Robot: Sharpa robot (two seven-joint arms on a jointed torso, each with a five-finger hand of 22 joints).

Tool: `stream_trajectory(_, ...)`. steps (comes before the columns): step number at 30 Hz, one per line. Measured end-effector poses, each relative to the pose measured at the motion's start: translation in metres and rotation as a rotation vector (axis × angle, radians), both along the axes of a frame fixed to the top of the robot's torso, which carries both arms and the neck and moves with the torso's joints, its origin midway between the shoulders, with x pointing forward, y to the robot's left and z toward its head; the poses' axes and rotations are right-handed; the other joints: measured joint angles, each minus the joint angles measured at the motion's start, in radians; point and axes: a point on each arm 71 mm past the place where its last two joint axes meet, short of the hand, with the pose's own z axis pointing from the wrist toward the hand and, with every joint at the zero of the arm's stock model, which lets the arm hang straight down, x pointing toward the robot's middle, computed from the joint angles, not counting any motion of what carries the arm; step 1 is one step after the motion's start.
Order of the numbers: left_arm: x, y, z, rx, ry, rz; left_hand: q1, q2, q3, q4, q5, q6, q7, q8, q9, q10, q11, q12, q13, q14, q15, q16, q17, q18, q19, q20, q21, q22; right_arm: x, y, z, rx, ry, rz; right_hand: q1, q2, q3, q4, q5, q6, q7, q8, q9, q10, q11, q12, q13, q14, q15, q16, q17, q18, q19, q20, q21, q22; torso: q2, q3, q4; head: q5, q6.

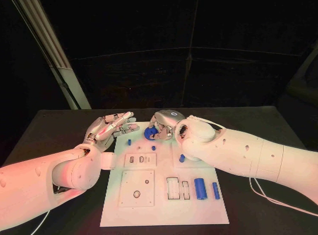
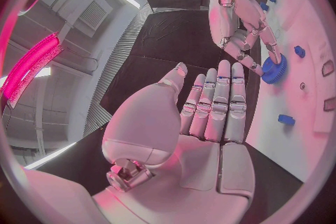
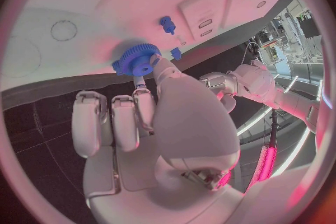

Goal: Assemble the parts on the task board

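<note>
My right hand (image 1: 167,122) pinches the blue gear (image 3: 137,60) at the far edge of the task board (image 1: 201,205), not yet seated. My left hand (image 1: 110,128) hovers beside it, fingers straight and holding nothing. Two blue cylinders (image 1: 200,186) lie loose near the board's right side, so I judge most assembly remains.

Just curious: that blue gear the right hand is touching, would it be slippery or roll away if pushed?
The blue gear looks like stiff, light plastic. Its toothed rim probably gives the right hand's fingers some purchase. Lying flat on the task board, it should slide, not roll.
</note>
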Motion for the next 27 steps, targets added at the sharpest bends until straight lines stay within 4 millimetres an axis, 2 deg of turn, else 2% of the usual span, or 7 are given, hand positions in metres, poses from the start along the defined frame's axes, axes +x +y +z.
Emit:
stream_trajectory(10, 0.0002, -0.0009, 0.0000, 0.000, 0.000, -0.001, 0.000, 0.000, 0.000, 0.000, 0.000, 0.000, 0.000, -0.004, 0.000, 0.000, 0.000, 0.000, 0.000, 0.000, 0.000, 0.000, 0.000, 0.000, 0.000, 0.000, 0.000, 0.000, 0.0035, 0.0035, -0.0043, -0.001, 0.002, -0.003, -0.013, -0.011, 0.010, -0.007, -0.003, -0.002, 0.000, -0.014, 0.000, -0.011, 0.011, -0.023, -0.016, 0.000, 0.000, 0.000, 0.000, 0.000, 0.000, 0.000, 0.000, 0.000, 0.000, 0.0001, -0.0013, 0.003, 0.002)
stream_trajectory(13, 0.0003, -0.0009, -0.0001, 0.000, 0.000, -0.001, 0.000, 0.000, 0.000, 0.000, 0.000, 0.000, 0.000, -0.004, 0.000, 0.000, 0.000, 0.000, 0.000, 0.000, 0.000, 0.000, 0.000, 0.000, 0.000, 0.000, 0.000, 0.000, 0.0035, 0.0045, -0.0048, 0.000, 0.002, -0.002, -0.036, -0.011, 0.013, -0.009, -0.064, -0.017, 0.007, -0.029, 0.001, -0.014, 0.014, -0.026, -0.016, 0.000, 0.000, 0.000, 0.000, 0.000, 0.003, 0.004, 0.000, 0.000, 0.000, 0.0001, -0.0021, 0.005, 0.002)
stream_trajectory(17, 0.0003, -0.0009, -0.0001, 0.000, 0.000, -0.001, 0.000, 0.000, 0.000, 0.000, 0.000, 0.000, 0.000, -0.004, 0.000, 0.000, 0.000, 0.000, 0.000, 0.000, 0.000, 0.000, 0.000, 0.000, 0.000, 0.000, 0.000, 0.000, 0.0035, 0.0054, -0.0058, -0.002, 0.005, 0.000, -0.058, -0.019, 0.014, -0.006, -0.110, -0.034, 0.011, -0.045, 0.001, -0.023, 0.023, -0.043, -0.026, 0.004, 0.004, 0.000, 0.000, 0.000, -0.002, 0.009, 0.000, 0.000, -0.001, 0.0001, -0.0025, 0.005, 0.002)
stream_trajectory(19, 0.0003, -0.0009, -0.0001, 0.000, 0.000, -0.001, 0.000, 0.000, 0.000, 0.000, 0.000, 0.000, 0.000, -0.004, 0.000, 0.000, 0.000, 0.000, 0.000, 0.000, 0.000, 0.000, 0.000, 0.000, 0.000, 0.000, 0.000, 0.000, 0.0033, 0.0061, -0.0062, -0.003, 0.007, 0.003, -0.076, -0.022, 0.001, -0.003, -0.129, -0.050, 0.014, -0.057, 0.000, -0.029, 0.029, -0.059, -0.038, 0.004, 0.004, -0.005, 0.000, 0.000, -0.004, 0.011, 0.000, 0.000, -0.001, 0.0001, -0.0025, 0.005, 0.002)
stream_trajectory(23, 0.0004, -0.0009, -0.0001, 0.000, 0.000, -0.001, 0.000, 0.000, 0.000, 0.000, 0.000, 0.000, 0.000, -0.004, 0.000, 0.000, 0.000, 0.000, 0.000, 0.000, 0.000, 0.000, 0.000, 0.000, 0.000, 0.000, 0.000, 0.000, 0.0039, 0.0058, -0.0071, -0.007, 0.010, 0.002, -0.121, -0.038, -0.040, 0.018, -0.204, -0.101, 0.025, -0.074, -0.006, -0.045, 0.037, -0.085, -0.058, 0.002, 0.017, -0.005, 0.001, 0.000, -0.006, 0.020, 0.000, 0.000, -0.001, 0.0001, -0.0026, 0.005, 0.001)
stream_trajectory(24, 0.0004, -0.0008, -0.0001, 0.000, 0.000, -0.001, 0.000, 0.000, 0.000, 0.000, 0.000, 0.000, 0.000, -0.004, 0.000, 0.000, 0.000, 0.000, 0.000, 0.000, 0.000, 0.000, 0.000, 0.000, 0.000, 0.000, 0.000, 0.000, 0.0041, 0.0056, -0.0073, -0.008, 0.011, 0.002, -0.127, -0.042, -0.049, 0.026, -0.210, -0.111, 0.027, -0.074, -0.006, -0.045, 0.038, -0.087, -0.060, 0.003, 0.018, -0.005, 0.001, 0.000, -0.008, 0.022, 0.000, 0.000, -0.001, 0.0001, -0.0026, 0.005, 0.000)
stream_trajectory(27, 0.0004, -0.0008, -0.0001, 0.000, 0.000, -0.001, 0.000, 0.000, 0.000, 0.000, 0.000, 0.000, 0.000, -0.004, 0.000, 0.000, 0.000, 0.000, 0.000, 0.000, 0.000, 0.000, 0.000, 0.000, 0.000, 0.000, 0.000, 0.000, 0.0045, 0.0050, -0.0077, -0.009, 0.013, 0.000, -0.159, -0.036, -0.076, 0.053, -0.210, -0.133, 0.036, -0.074, -0.006, -0.048, 0.041, -0.087, -0.061, 0.000, 0.023, -0.005, 0.001, 0.000, -0.007, 0.028, 0.000, 0.000, -0.001, 0.0001, -0.0029, 0.005, 0.000)
